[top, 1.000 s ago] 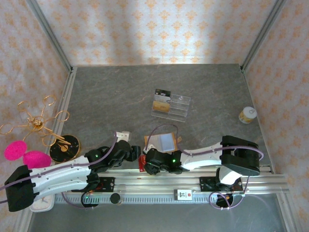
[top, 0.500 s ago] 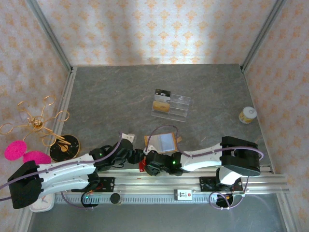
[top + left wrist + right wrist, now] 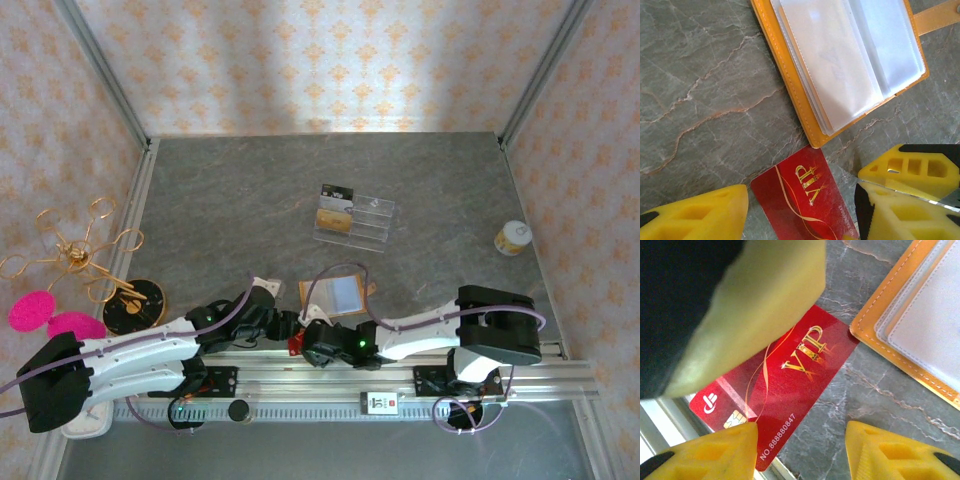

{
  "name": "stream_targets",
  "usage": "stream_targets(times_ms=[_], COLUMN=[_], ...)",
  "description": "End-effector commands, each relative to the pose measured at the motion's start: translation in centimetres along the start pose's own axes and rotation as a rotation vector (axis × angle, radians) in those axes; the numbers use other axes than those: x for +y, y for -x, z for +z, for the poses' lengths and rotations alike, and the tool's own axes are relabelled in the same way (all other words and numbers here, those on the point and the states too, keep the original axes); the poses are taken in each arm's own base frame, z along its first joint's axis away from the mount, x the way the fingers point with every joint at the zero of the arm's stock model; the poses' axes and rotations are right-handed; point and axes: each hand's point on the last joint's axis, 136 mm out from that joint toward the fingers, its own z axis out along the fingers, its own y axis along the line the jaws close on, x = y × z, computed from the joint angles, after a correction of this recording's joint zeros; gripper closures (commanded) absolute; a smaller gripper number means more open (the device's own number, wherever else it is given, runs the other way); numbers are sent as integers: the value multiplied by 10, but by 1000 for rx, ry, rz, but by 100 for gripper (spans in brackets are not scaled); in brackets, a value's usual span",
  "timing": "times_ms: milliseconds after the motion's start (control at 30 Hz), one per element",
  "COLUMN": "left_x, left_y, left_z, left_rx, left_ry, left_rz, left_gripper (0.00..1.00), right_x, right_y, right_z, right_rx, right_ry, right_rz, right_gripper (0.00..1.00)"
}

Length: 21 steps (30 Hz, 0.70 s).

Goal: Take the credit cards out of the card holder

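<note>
The left gripper stands open at the near edge of the table, yellow fingers flanking a red VIP credit card lying flat. The right gripper, also open, hovers over the card's near end. Just beyond, the orange card holder lies spread, clear sleeves up. Farther off, a clear acrylic stand holds cards at its left end.

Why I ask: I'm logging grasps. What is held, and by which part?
Cannot be told: the red card lies between the fingers of the left gripper, edges near both.
</note>
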Motion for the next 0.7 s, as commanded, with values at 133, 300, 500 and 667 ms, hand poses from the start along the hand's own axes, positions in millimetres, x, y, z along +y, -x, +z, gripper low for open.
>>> stream_targets(times_ms=[133,300,500,667], left_x=[-7,-6,-5,-3], left_y=[11,29,36,30], left_z=[-4,-13,-20,-15], left_rx=[-27,-100,-147,-120], left_ry=[-17,7,-27,-32], left_rz=[9,1,-33,-35], left_gripper=[40,40,40,42], right_x=[-21,-17,18,34], right_y=[-23,21,20,-1], right_z=[-6,-35,-57,-52], right_rx=[-15,-199,-174,-61], right_ry=[-103,-74,249,426], right_rz=[-20,11,59,84], right_gripper=[51,52,98,100])
